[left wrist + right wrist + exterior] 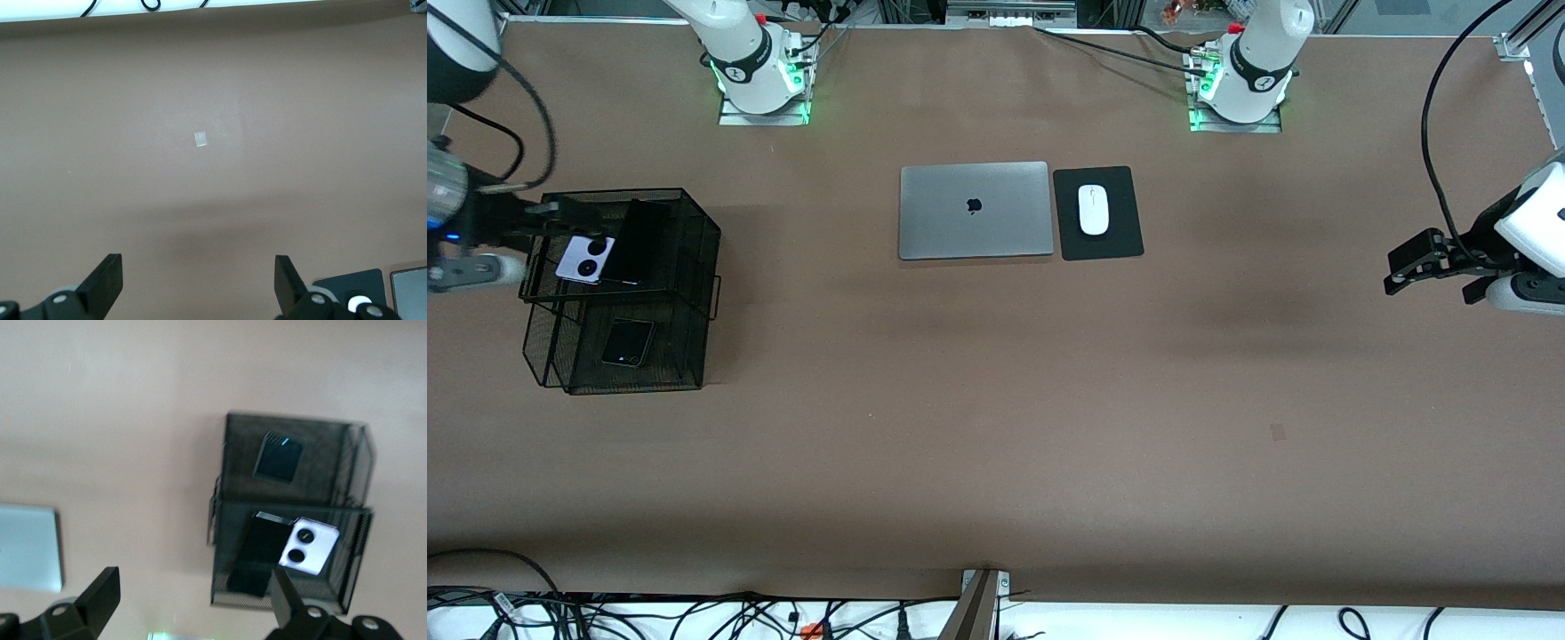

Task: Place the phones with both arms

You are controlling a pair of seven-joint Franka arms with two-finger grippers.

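A black mesh two-tier basket (704,258) stands toward the right arm's end of the table. Its upper tier holds the lilac phone (585,259) with two black circles and the longer black slab (639,242) beside it. The small squarish black phone (628,342) lies on the lower tier, nearer the front camera. My right gripper (547,218) is open and empty, up beside the basket's upper tier. The right wrist view shows its fingers (100,593) wide apart over the table, with the basket (293,420), lilac phone (308,545), slab (260,550) and small black phone (277,457). My left gripper (1398,269) is open and empty over bare table (199,287).
A closed silver laptop (974,211) lies mid-table near the bases, with a white mouse (1093,210) on a black pad (1116,242) beside it. A small pale tape mark (1278,432) is on the table below the left gripper (201,139). Cables run along the front edge.
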